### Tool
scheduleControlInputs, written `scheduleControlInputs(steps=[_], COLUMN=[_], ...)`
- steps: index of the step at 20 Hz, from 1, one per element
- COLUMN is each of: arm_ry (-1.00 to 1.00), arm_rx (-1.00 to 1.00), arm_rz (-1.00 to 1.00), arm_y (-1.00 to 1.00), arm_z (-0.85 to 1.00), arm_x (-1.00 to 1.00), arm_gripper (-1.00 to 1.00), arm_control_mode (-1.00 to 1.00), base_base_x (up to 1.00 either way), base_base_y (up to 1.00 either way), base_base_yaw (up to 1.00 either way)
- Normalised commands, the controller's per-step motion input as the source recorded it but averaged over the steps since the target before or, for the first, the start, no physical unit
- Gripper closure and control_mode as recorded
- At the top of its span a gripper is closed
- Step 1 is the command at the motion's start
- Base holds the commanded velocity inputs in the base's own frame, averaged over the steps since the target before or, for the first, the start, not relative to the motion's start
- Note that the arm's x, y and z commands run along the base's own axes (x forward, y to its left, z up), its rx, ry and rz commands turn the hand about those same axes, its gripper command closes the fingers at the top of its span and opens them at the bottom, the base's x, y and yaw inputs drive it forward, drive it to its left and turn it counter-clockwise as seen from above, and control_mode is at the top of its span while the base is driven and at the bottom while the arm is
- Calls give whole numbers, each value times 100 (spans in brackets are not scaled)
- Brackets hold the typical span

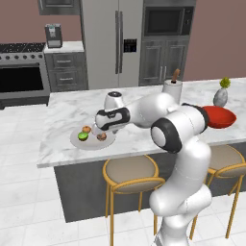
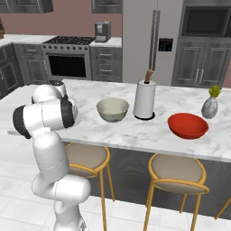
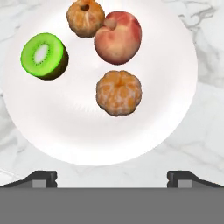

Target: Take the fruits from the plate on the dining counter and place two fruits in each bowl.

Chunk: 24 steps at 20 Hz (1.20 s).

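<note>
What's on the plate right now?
The plate holds four fruits: a halved kiwi, a peach, a tangerine and a second tangerine touching the peach. In the left base view the arm hides part of the plate.

Arm reaching forward-left, pincer (image 3: 112,177) pointing down, fingers spread wide, empty
</note>
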Motion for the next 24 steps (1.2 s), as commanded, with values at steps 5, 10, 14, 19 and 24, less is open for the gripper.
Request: scheduleControlInputs(steps=[5,10,14,19,24], arm_ry=[0,0,0,1,0], arm_rx=[-2,-4,-6,-3,0], arm_rz=[0,0,0,0,0], arm_y=[20,6,4,0,0], arm_z=[-21,-12,-14,-14,-18], arm_x=[26,29,18,19,22], arm_gripper=[-100,-100,-100,-100,-100], arm_control_mode=[-100,-100,-100,-100,-100], base_base_x=[0,0,0,0,0], base_base_y=[0,0,0,0,0], base_base_yaw=[0,0,0,0,0])
